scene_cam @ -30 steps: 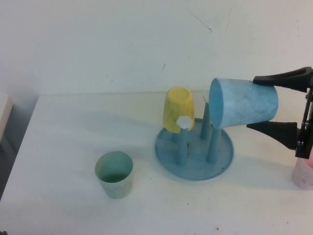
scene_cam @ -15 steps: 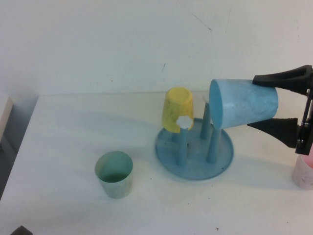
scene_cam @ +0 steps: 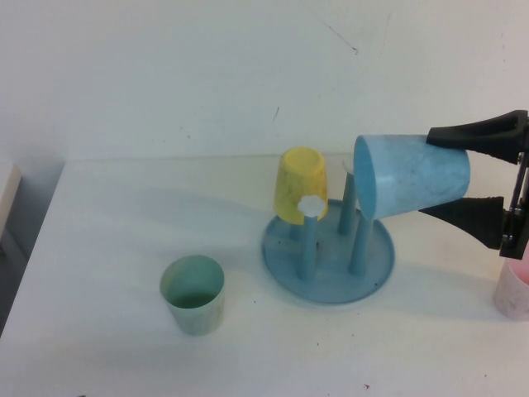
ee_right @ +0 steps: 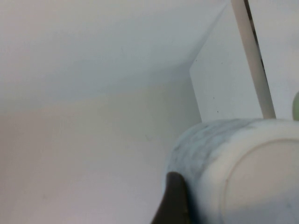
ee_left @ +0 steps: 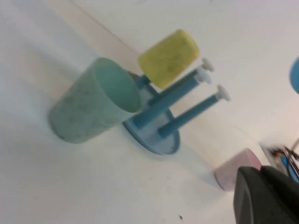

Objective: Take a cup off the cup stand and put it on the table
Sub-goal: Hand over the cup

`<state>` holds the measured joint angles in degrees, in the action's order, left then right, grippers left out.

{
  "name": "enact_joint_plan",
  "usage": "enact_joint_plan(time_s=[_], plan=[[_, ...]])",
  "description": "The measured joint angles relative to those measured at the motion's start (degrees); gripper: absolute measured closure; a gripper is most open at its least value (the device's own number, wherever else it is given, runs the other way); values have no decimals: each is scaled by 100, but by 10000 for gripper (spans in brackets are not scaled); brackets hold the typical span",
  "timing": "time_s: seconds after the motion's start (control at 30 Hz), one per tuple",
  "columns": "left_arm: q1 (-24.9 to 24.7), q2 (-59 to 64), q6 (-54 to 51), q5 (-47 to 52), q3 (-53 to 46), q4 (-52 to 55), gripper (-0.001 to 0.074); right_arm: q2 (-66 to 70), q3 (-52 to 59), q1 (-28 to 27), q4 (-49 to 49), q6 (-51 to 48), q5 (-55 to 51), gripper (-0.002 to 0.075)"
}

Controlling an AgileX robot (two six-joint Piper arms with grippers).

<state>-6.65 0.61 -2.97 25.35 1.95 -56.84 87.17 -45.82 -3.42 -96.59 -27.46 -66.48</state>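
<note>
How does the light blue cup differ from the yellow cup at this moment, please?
The light blue cup lies sideways in the right gripper, clear of the cup stand; the yellow cup hangs upside down on a peg. Both look alike in shape. The left gripper is out of the high view, away from both.

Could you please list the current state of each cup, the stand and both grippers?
light blue cup: on its side in the air, off the pegs.
right gripper: open around the light blue cup, above the stand's right edge.
yellow cup: upside down on a peg.
cup stand: on the table, other pegs bare.
green cup: upright on the table.
pink cup: on the table at the right edge.
left gripper: out of the high view.
</note>
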Motion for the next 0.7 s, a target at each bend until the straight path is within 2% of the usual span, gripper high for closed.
enact_joint_plan(time_s=[0.1, 0.33, 0.5, 0.57, 0.7], plan=[[0, 498, -1119, 445, 458, -756, 738, 0, 0, 0, 0, -15, 0, 153], [0, 2368, -4844, 1267, 1433, -3242, 738, 0, 0, 0, 0, -30, 0, 153], [0, 3899, -6718, 2107, 1892, -3866, 712, 0, 0, 0, 0, -40, 0, 153], [0, 4490, -7450, 2437, 2105, -3870, 653, 0, 0, 0, 0, -40, 0, 153], [0, 5609, -8019, 2976, 2690, -3870, 451, 0, 0, 0, 0, -40, 0, 153]])
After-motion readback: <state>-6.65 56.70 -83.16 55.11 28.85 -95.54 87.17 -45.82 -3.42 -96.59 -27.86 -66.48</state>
